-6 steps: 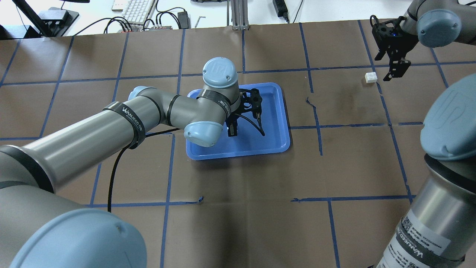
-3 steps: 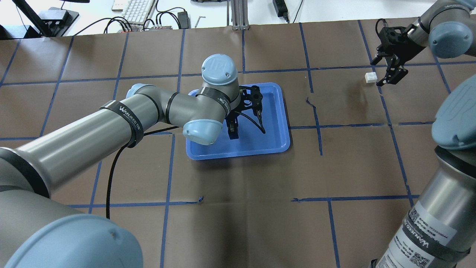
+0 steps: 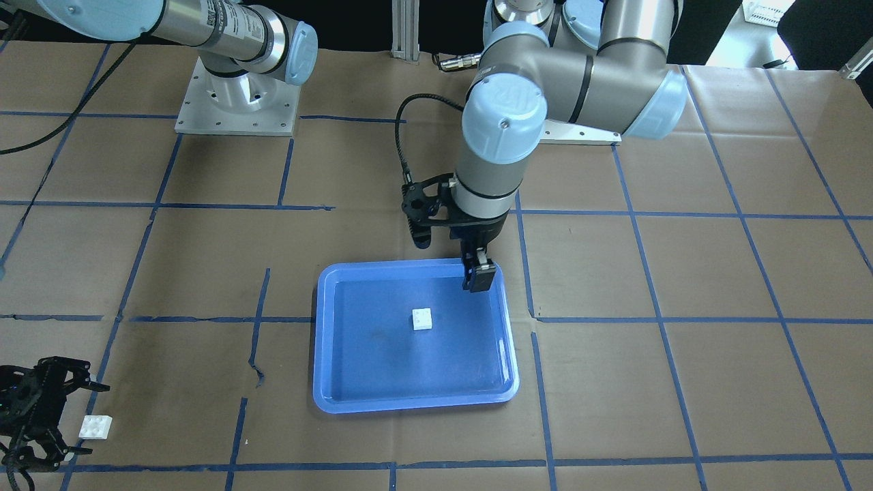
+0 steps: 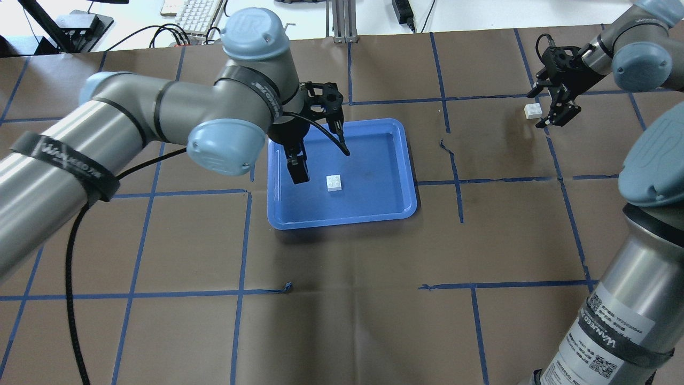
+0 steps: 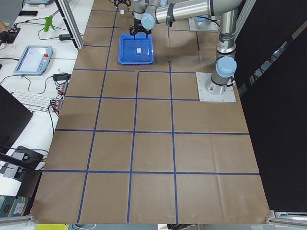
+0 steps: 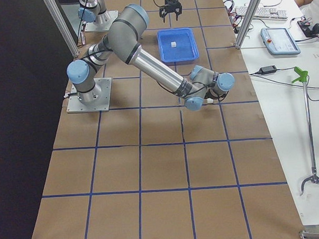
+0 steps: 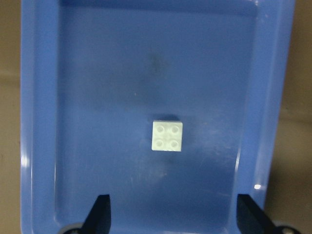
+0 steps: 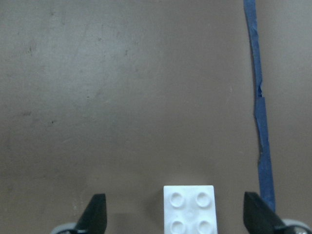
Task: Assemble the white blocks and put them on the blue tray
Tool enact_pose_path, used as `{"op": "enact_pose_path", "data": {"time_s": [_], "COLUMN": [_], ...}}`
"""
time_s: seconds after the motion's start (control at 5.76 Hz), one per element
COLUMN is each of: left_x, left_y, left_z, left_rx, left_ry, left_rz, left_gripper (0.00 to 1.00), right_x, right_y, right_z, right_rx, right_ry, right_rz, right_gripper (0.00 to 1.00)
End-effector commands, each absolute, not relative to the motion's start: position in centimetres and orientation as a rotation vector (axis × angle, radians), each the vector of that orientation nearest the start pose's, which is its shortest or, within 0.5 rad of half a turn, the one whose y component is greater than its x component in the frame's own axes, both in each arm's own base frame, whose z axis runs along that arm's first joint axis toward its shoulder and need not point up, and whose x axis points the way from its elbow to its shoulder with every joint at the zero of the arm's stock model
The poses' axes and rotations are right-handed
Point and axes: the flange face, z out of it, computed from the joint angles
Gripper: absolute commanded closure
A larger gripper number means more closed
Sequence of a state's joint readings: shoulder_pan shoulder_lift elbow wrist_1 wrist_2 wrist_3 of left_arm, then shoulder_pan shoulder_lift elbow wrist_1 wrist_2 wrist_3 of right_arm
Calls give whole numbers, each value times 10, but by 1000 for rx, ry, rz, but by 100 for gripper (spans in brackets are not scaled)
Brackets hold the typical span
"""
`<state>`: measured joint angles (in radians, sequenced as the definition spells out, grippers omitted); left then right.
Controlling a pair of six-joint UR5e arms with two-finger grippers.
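The blue tray [image 4: 374, 176] lies mid-table. One white block [image 4: 334, 183] sits studs-up on it, and shows also in the front view [image 3: 422, 318] and the left wrist view [image 7: 167, 136]. My left gripper [image 4: 322, 163] is open and empty, above the tray's left part, apart from that block. The second white block [image 4: 532, 110] lies on the brown table at the far right. My right gripper [image 4: 546, 108] is open beside it. In the right wrist view this block [image 8: 189, 208] lies between the open fingers [image 8: 95, 214], untouched.
The table is brown paper with a blue tape grid [image 4: 454, 160]. A keyboard [image 4: 197, 13] and cables lie beyond the far edge, with an aluminium post [image 4: 342, 21]. My left arm's wrist [image 4: 224, 141] hangs over the tray's left side.
My left arm has swung back towards the left, uncovering the white block on the tray. My right gripper has turned and moved closer to the second block.
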<state>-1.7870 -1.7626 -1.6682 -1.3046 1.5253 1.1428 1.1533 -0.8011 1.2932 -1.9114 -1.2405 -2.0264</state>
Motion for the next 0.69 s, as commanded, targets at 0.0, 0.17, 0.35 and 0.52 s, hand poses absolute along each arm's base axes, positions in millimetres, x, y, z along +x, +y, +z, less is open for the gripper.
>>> {"op": "enact_pose_path", "data": {"time_s": [0.0, 0.17, 0.35, 0.52], "left_x": [-201, -194, -189, -185], "left_y": [-471, -465, -465, -461], "left_z": [441, 455, 463, 474], "left_rx": [1860, 1787, 1577, 1365], "left_ry": [2678, 2725, 2806, 2884], "left_rz": [24, 67, 78, 38], "left_gripper": [2, 1, 1, 1], "right_x": [-147, -148, -148, -148], "right_y": [-732, -733, -735, -735], "right_z": [173, 176, 180, 181], "right_rx": [-2023, -2026, -2034, -2036], "right_ry": [2035, 2039, 2041, 2042], "right_rz": [-376, -379, -384, -383], "right_gripper": [16, 37, 51, 64]}}
